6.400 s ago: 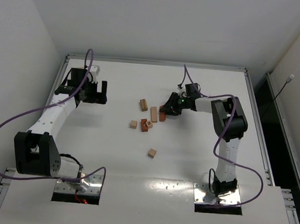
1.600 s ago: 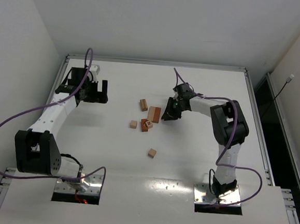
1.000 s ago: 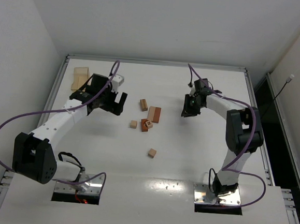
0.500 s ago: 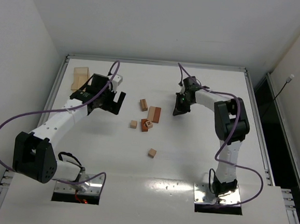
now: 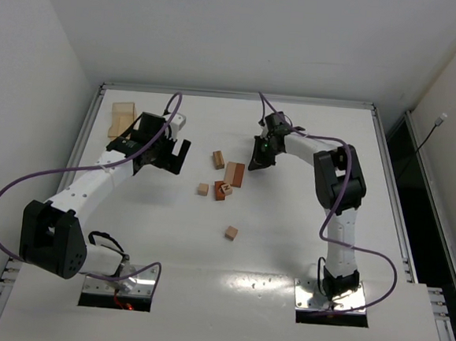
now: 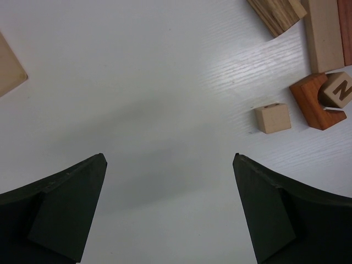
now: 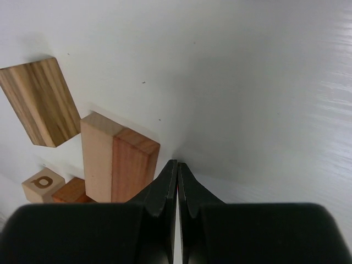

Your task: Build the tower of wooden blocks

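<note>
Right claw [image 7: 177, 165], pressed together and empty, tip just beside the paired bars [image 7: 118, 165]; left claw [image 6: 169, 159] spread, idle. Wood blocks [image 5: 226, 178] lie loose, unstacked, on the desk [image 5: 286, 238]. Any nudge is best kept low, square and slow.

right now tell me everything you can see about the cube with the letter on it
The letter cube is a small wooden cube, pale tan, with a dark N printed on its upward face. It lies near the middle of the table, nestled in the notch of a reddish-brown block and touching it. A plain tan cube sits close beside, apart from it. Nothing grips it, and nothing is stacked on it.
</note>
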Tool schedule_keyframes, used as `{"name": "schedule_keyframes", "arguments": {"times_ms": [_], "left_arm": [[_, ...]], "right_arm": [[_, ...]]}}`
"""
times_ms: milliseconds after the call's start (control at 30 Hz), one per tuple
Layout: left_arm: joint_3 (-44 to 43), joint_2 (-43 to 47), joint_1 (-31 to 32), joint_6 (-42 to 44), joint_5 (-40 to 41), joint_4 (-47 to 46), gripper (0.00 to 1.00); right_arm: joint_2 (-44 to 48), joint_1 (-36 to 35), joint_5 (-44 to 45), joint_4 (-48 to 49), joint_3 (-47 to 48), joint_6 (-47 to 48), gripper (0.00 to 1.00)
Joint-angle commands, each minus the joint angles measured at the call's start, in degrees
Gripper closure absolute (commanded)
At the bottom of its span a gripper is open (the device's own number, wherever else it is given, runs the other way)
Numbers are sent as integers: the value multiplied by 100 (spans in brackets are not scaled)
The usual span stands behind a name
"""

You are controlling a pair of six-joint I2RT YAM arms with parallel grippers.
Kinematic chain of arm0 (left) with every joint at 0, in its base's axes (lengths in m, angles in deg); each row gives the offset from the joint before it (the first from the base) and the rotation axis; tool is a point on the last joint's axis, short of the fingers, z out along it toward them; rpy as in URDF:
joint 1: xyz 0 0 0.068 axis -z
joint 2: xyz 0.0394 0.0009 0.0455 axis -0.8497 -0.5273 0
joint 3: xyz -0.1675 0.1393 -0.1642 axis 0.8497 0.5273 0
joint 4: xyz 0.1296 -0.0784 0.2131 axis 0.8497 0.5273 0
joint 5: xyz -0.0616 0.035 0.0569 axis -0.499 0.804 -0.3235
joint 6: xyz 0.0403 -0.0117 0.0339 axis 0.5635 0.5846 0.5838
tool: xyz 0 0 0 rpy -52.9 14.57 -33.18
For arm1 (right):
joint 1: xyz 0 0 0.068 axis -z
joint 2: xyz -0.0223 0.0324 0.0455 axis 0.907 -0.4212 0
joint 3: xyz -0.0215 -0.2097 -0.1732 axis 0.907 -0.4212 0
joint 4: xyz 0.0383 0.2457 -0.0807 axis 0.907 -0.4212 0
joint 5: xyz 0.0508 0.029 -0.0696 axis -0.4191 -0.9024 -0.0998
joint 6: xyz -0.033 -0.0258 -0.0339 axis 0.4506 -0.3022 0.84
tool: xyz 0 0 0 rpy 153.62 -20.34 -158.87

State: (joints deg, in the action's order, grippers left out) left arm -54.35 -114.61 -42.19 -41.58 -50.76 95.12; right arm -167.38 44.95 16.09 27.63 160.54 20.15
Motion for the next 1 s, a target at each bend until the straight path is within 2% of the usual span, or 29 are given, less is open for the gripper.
{"name": "schedule_keyframes", "arguments": {"times_ms": [0,667,833,967], "left_arm": [[-176,-24,-60,-12,35,-113,1],[-123,-24,-61,-12,35,-113,1],[-18,29,-61,-12,-79,-113,1],[44,90,-61,102,-386,-113,1]], "right_arm": [[-158,-95,41,32,155,-109,100],[-273,-201,49,32,287,-162,100],[289,54,444,-178,-221,188,88],[957,466,559,-336,-723,487,82]]}}
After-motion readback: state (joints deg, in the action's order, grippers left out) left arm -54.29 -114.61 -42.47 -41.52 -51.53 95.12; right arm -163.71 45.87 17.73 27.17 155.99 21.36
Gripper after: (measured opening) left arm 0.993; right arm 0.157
